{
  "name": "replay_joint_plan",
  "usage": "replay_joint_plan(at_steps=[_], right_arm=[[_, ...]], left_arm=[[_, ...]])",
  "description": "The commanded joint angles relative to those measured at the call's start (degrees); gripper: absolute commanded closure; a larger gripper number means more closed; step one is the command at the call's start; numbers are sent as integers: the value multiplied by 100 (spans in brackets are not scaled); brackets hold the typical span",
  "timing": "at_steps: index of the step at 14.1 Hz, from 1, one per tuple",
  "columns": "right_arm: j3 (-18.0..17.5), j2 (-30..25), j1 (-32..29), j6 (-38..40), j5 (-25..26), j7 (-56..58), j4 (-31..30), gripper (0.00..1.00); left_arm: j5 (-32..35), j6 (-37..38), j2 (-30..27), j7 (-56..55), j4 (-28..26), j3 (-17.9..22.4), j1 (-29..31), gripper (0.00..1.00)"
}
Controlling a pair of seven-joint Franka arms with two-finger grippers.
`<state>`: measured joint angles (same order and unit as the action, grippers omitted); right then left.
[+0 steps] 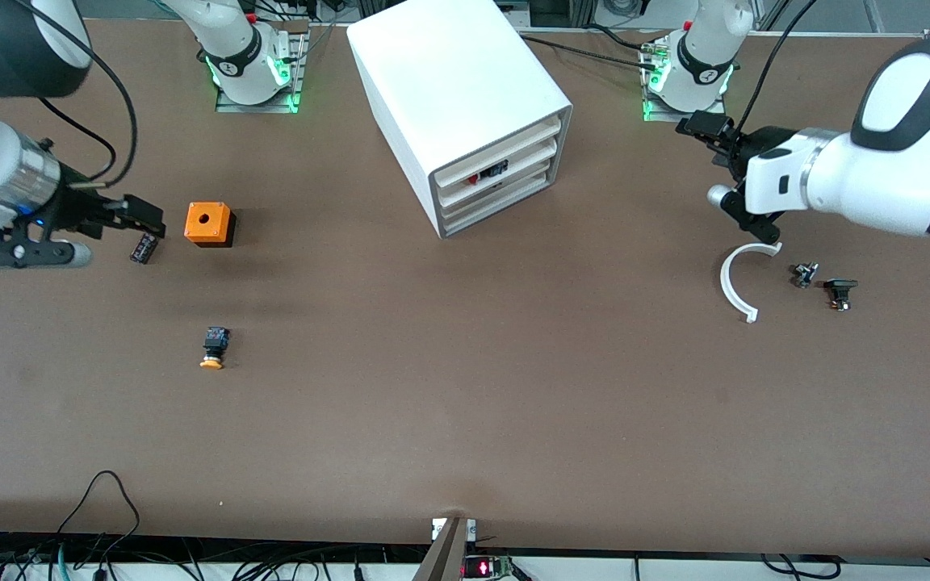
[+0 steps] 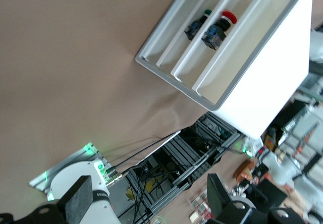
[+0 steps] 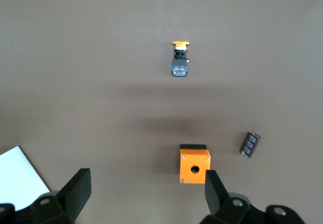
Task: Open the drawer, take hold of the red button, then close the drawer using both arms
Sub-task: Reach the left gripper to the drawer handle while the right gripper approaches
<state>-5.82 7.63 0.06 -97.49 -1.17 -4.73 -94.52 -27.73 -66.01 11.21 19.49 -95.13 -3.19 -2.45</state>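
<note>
The white boxy plastic cabinet (image 1: 465,97) stands on the brown table (image 1: 465,403) between the two arm bases, its three shallow tray drawers all pushed in. The middle white drawer (image 2: 212,45) holds the small button with the round red mushroom cap (image 2: 218,30) and black-and-blue body. The left gripper (image 1: 730,173), fingers apart and empty, hangs over the table toward the left arm's end from the cabinet, above a curved white plastic strip (image 1: 735,282). The right gripper (image 1: 130,218), also spread and empty, hangs toward the right arm's end, beside an orange cube box with a hole (image 1: 208,223).
</note>
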Motion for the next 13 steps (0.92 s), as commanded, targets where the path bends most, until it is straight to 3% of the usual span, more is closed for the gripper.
replay_joint_plan(at_steps=[1,5,8,13], right_arm=[[-7,325,64,-348,73,-89,65,0],[-7,625,336,-832,64,-334,74,0],[-7,626,617,-850,73,-809,153,0],[-7,678,969,-859,29,-1547,258,0]], left_arm=[[-721,-699,13,1289,-845,-6,121,0],[-1857,-1869,39,2128,-2034,-41,52,0],[-2429,-2424,372,2382,-2352,-269,-80,0],[-3790,-2892,1154,3849,-2869,-455,-89,2]])
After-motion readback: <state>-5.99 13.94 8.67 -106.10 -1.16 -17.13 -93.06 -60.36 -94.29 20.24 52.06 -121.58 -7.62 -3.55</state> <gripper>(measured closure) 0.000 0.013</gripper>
